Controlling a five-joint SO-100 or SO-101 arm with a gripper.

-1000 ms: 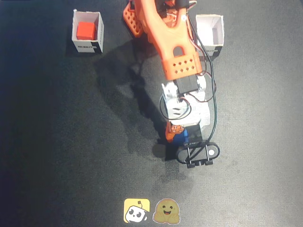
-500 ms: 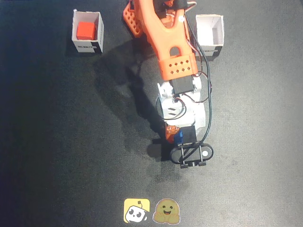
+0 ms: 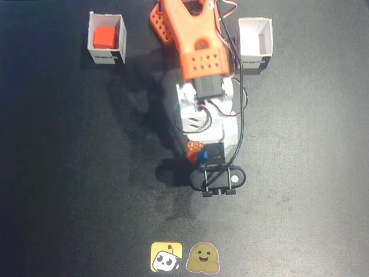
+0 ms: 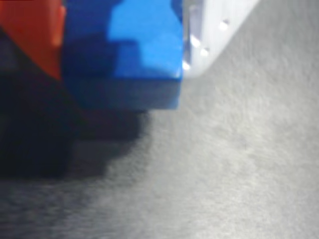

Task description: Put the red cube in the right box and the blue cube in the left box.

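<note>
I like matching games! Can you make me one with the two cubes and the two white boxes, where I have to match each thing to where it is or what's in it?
Things:
1. red cube
2. blue cube
3. box at the top left of the fixed view
4. box at the top right of the fixed view

States:
A. empty inside
B. squeezed between the fingers of the gripper
C. sitting inside a white box
D. has a cube in it

Right pairs: 1-C, 2-B, 3-D, 4-A
</note>
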